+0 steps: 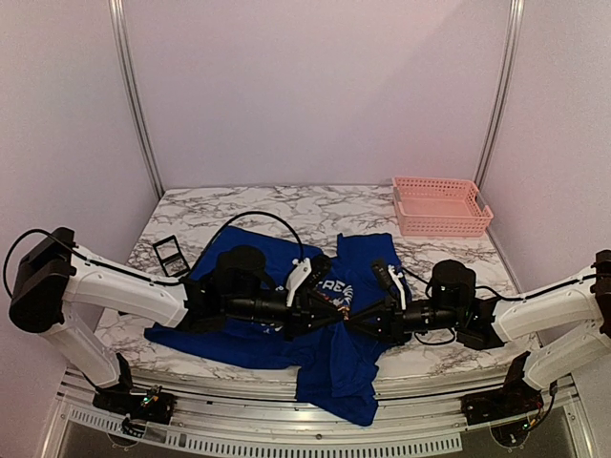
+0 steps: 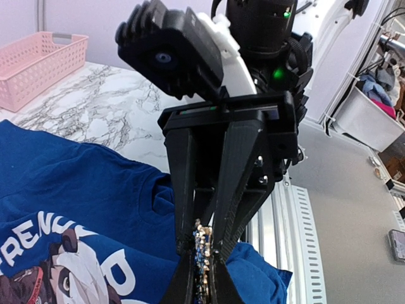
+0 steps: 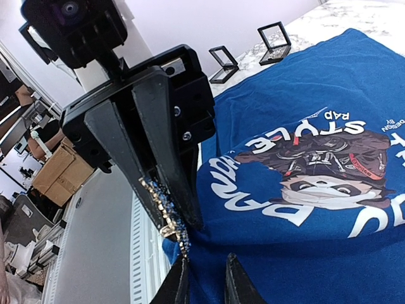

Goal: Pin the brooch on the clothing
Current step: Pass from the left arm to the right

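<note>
Gripping the gold-and-blue brooch (image 3: pixel 161 206) in the closed left pincer (image 3: pixel 183 226) over the clothing (image 3: pixel 304 253), with the right pincer (image 3: pixel 205 278) narrow, hold unclear; probably best steadying fabric before piercing.
</note>
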You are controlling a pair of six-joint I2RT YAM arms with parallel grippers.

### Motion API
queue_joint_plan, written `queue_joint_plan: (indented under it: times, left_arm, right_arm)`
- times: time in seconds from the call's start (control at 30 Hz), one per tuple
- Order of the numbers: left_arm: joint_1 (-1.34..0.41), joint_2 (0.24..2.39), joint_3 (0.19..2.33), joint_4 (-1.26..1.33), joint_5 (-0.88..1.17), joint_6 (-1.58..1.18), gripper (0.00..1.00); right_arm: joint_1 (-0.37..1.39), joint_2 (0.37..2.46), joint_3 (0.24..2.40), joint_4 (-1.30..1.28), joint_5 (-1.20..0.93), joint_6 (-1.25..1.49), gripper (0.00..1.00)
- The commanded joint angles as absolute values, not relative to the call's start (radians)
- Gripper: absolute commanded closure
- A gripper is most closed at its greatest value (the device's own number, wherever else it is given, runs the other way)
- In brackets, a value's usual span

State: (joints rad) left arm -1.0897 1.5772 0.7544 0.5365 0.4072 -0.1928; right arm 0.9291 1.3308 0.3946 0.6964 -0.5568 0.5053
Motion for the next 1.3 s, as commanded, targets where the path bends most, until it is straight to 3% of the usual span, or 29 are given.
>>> queue_joint_plan:
  times: [0.0, 0.33, 0.9, 1.27]
  left_arm:
    - [-1.085, 1.592, 0.753, 0.576, 0.426, -0.201, 1.0]
    - [-1.087, 1.592, 0.753, 0.569, 0.426, -0.2, 1.0]
    - [-1.088, 1.604, 0.758, 0.577, 0.428, -0.201, 1.0]
    - [-1.088, 1.599, 0.755, 0.577, 0.408, -0.201, 1.0]
  right_arm:
    - [0.934, 1.333, 0.403, 0.718, -0.558, 0.492, 0.8]
    - [0.934, 1.286, 0.376, 0.769, -0.527, 0.491, 0.73]
    - [0.933, 1.362, 0.428, 0.731, -0.564, 0.48, 0.77]
    - [0.933, 1.365, 0.43, 0.721, -0.575, 0.48, 1.0]
